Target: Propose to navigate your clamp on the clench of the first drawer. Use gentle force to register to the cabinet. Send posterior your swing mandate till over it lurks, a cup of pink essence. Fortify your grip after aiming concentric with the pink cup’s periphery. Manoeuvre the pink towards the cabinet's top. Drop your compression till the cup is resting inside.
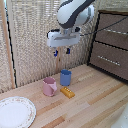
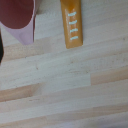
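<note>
Exterior view, catalogued near to far.

Item 1: white plate (image 1: 15, 112) with patterned rim, at the near corner on the exterior view's left of the wooden table (image 1: 95, 107).

Item 2: orange block (image 1: 67, 92), flat on the boards, just beside the cups. The wrist view shows it as an orange bar with white marks (image 2: 72, 25).

Item 3: the pink cup (image 1: 49, 86), upright, mouth open, apart from the block and just beside the blue cup (image 1: 65, 77), which stands a little farther back. In the wrist view only part of the pink cup's rim and wall (image 2: 20, 20) enters the frame, so I am not yet centred over it. I judge it light, rigid and smooth-walled, likely slippery and easy to tip; one finger inside the rim and one outside, on the side away from the handle, looks the safest hold.

Item 4: my clamp (image 1: 62, 51), hanging in the air well above both cups, dark-blue fingers pointing down with a gap between them, gripping nothing.

Item 5: the cabinet (image 1: 111, 42), farthest, on the exterior view's right; the first drawer (image 1: 113, 26) with the clench (image 1: 115, 31) appears closed.
</note>
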